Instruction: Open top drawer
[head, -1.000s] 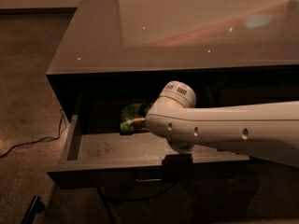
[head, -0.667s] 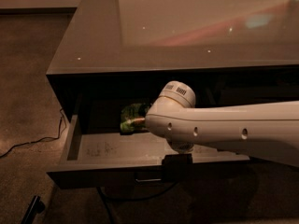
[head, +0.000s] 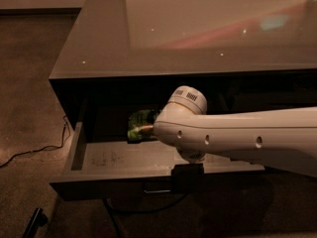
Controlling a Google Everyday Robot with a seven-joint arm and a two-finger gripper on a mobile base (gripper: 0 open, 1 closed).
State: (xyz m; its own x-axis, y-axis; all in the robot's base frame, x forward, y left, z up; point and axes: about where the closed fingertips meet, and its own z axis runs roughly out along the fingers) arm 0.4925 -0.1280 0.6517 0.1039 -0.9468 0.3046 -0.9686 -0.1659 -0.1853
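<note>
The top drawer (head: pixel 114 160) stands pulled out from the dark grey cabinet, showing its paler scuffed grey floor. Its flat front (head: pixel 109 188) faces me, with the small loop handle (head: pixel 157 191) low at the centre. My white arm (head: pixel 237 138) reaches in from the right across the drawer. My gripper (head: pixel 187 175) is the dark block under the wrist, at the drawer's front edge just right of the handle. A green packet (head: pixel 141 124) lies at the back of the drawer, partly hidden by the arm.
The cabinet's glossy grey top (head: pixel 198 29) fills the upper view. A black cable (head: pixel 29 150) trails over the brown floor at left. A dark object (head: pixel 34 221) lies on the floor at lower left. Another cable (head: pixel 143 212) hangs below the drawer.
</note>
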